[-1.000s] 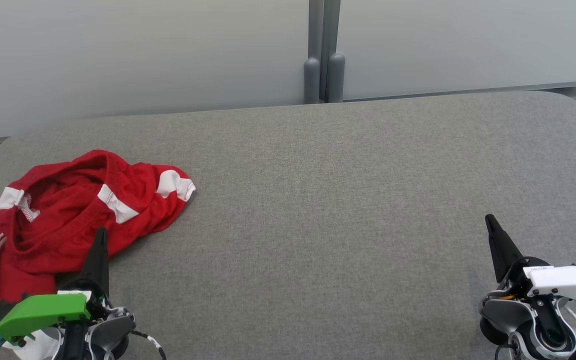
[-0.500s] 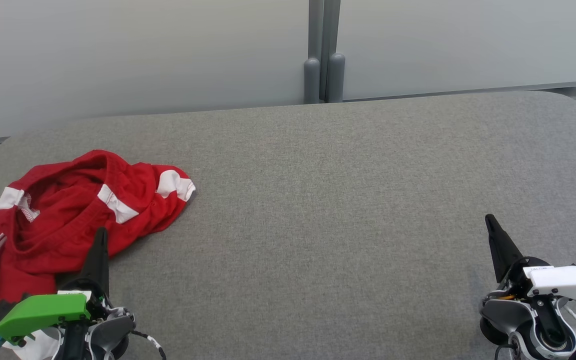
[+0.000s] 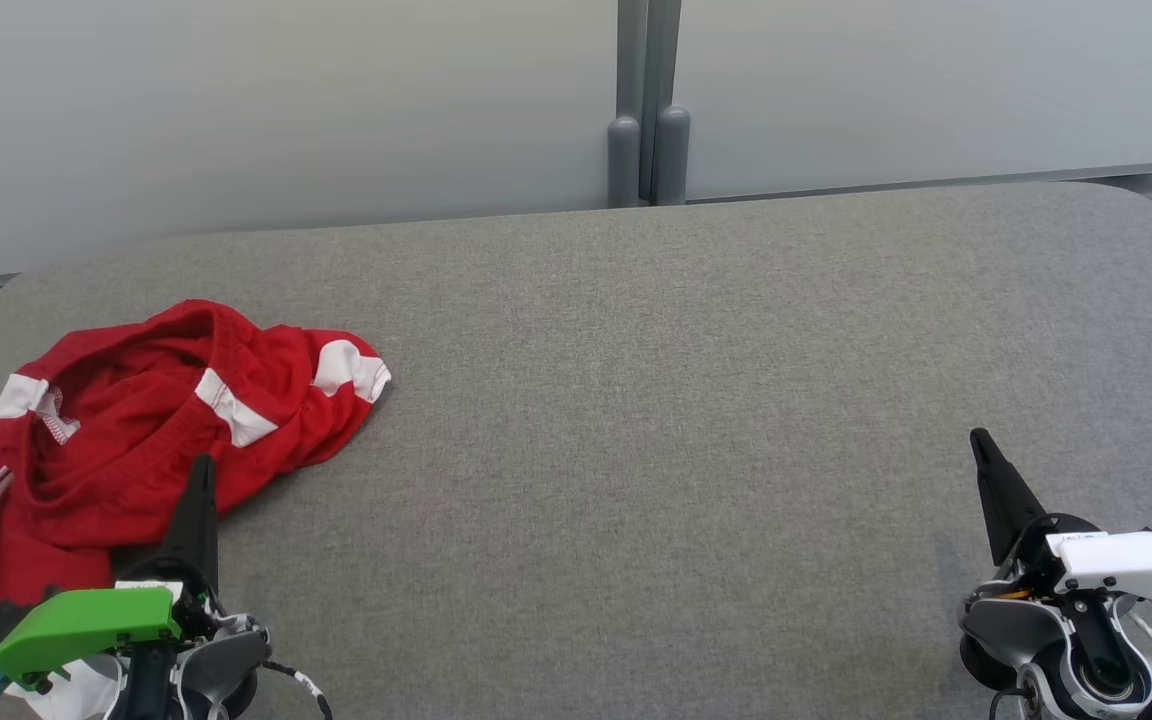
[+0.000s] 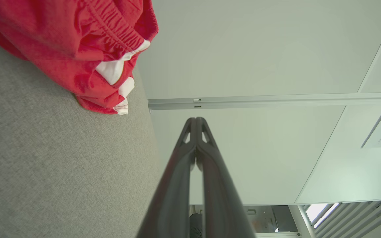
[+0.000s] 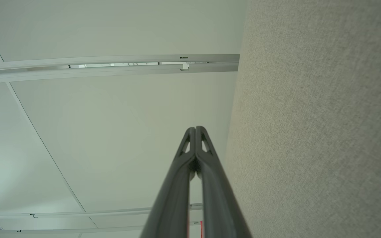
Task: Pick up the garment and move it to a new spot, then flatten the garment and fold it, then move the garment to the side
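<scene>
The left gripper [image 3: 200, 478] is seen with its two fingers pressed together and nothing held between them, which is confirmed in its wrist view; the right gripper [image 3: 984, 452] is likewise closed and empty, well apart from the cloth; the left fingertips are placed at the near edge of the garment [image 3: 126, 430], though whether it is touched cannot be told; the garment, red with white patches, is left crumpled in a heap at the left end of the grey padded table [image 3: 656, 400]; nothing is judged done: lifting, moving, flattening, folding and setting aside are all left.
</scene>
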Available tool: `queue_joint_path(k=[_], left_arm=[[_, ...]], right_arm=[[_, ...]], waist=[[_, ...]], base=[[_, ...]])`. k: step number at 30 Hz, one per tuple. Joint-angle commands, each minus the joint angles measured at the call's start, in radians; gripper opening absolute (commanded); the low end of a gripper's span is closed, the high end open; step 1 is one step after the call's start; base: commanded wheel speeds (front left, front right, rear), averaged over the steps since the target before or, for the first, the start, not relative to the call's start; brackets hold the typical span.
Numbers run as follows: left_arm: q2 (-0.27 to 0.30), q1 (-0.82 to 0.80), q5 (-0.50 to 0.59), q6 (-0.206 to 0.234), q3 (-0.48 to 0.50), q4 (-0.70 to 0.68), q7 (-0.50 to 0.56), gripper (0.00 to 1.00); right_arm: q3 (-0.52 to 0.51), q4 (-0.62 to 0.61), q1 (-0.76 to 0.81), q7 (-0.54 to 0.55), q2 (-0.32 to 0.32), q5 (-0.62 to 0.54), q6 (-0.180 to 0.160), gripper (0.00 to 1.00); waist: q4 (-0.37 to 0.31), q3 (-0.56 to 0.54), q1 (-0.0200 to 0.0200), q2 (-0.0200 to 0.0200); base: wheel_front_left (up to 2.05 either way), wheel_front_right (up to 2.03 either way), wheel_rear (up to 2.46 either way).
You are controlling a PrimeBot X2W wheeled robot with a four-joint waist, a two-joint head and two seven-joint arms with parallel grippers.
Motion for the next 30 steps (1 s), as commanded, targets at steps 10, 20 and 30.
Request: queue_joint_path(k=[10, 20, 30], left_arm=[[0.0, -0.016, 0.002, -0.005, 0.002, -0.004, 0.001, 0.0], [0.0, -0.016, 0.002, -0.005, 0.002, -0.004, 0.001, 0.0], [0.0, -0.016, 0.002, -0.005, 0.002, -0.004, 0.001, 0.0]], right_arm=[[0.0, -0.004, -0.011, 0.002, -0.005, 0.005, 0.001, 0.0], [0.0, -0.004, -0.011, 0.002, -0.005, 0.005, 0.001, 0.0], [0.0, -0.004, -0.011, 0.002, -0.005, 0.005, 0.001, 0.0]], waist=[[0.0, 0.0, 0.0, 0.012], [0.0, 0.0, 0.0, 0.012], [0.0, 0.0, 0.0, 0.012]], base=[[0.0, 0.0, 0.0], [0.0, 0.0, 0.0], [0.0, 0.0, 0.0]])
